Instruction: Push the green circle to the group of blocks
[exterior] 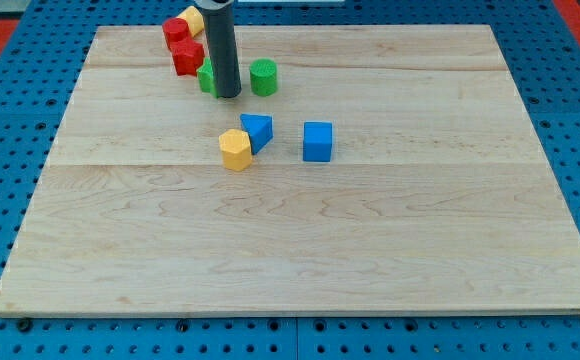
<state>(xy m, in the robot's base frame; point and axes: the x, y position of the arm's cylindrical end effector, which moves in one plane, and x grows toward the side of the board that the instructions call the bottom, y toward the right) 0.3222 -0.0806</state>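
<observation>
Tip: my tip (228, 96) rests just left of the green circle (263, 77); there is no gripper to judge.
Group: yellow block (235, 150) touches blue block (258, 131).

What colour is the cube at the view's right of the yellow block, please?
Blue: the cube shows plainly in the camera view.

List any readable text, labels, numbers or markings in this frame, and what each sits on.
None readable. The light wooden board, the blue perforated table, the dark rod and my tip, the green circle block and the blue cube all show plain, unmarked surfaces.
</observation>
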